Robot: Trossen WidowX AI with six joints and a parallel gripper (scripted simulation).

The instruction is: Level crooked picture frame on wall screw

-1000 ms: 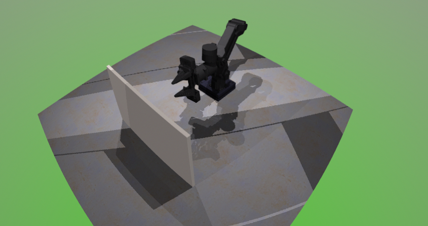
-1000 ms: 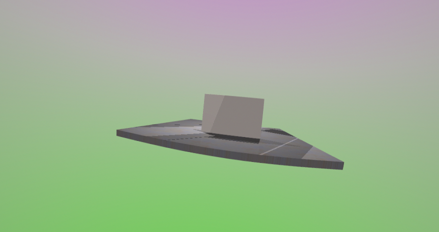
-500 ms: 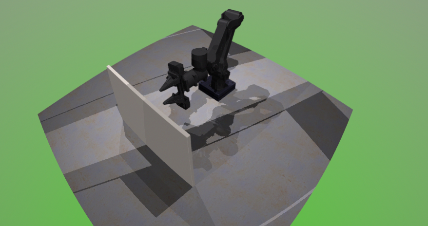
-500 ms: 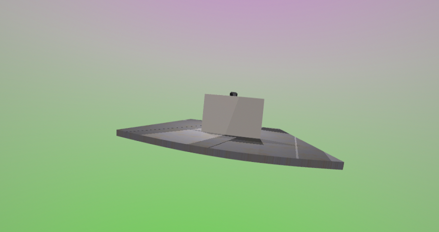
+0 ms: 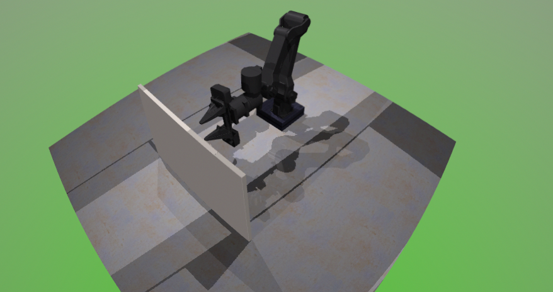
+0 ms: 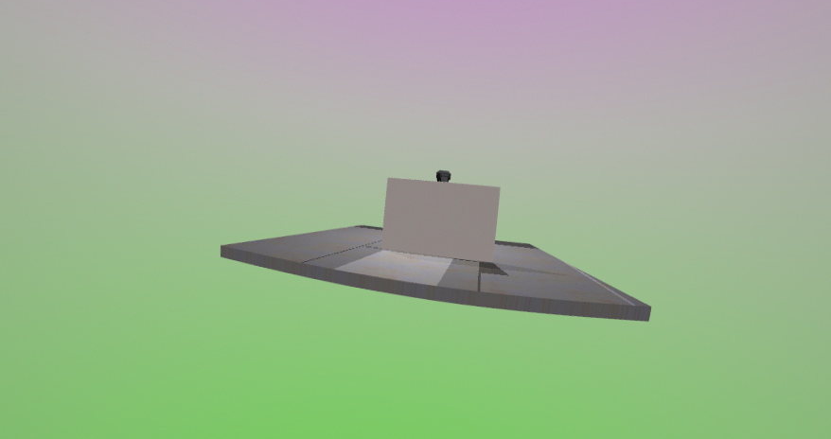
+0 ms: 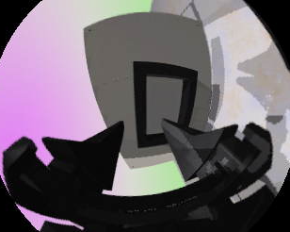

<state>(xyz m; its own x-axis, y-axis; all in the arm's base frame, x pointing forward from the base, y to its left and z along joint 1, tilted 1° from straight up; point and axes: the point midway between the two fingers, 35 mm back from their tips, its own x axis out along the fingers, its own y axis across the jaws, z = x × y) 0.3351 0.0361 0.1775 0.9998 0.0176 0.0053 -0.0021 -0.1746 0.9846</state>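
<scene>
While my claw (image 5: 208, 131) (image 7: 142, 122) stands open and empty, the black picture frame (image 7: 139, 106) hangs on the grey wall panel (image 5: 197, 158) (image 6: 439, 219) (image 7: 113, 52) ahead of it. My arm (image 5: 279, 54) rises from a dark base (image 5: 283, 125) on the surface (image 5: 340, 220) (image 6: 430, 289) (image 7: 268, 33).

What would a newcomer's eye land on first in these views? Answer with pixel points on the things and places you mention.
Probably the big pale upright panel (image 5: 193, 155) (image 6: 441, 219) (image 7: 113, 47), standing on the mottled grey surface (image 5: 328, 213) (image 6: 540, 279) in front of the black arm (image 5: 284, 54) (image 6: 443, 175) in the exterior view. Next, the black picture frame (image 7: 139, 104) against that panel in the wrist view, beyond the open fingers of the end effector (image 5: 203, 130) (image 7: 143, 124).
</scene>
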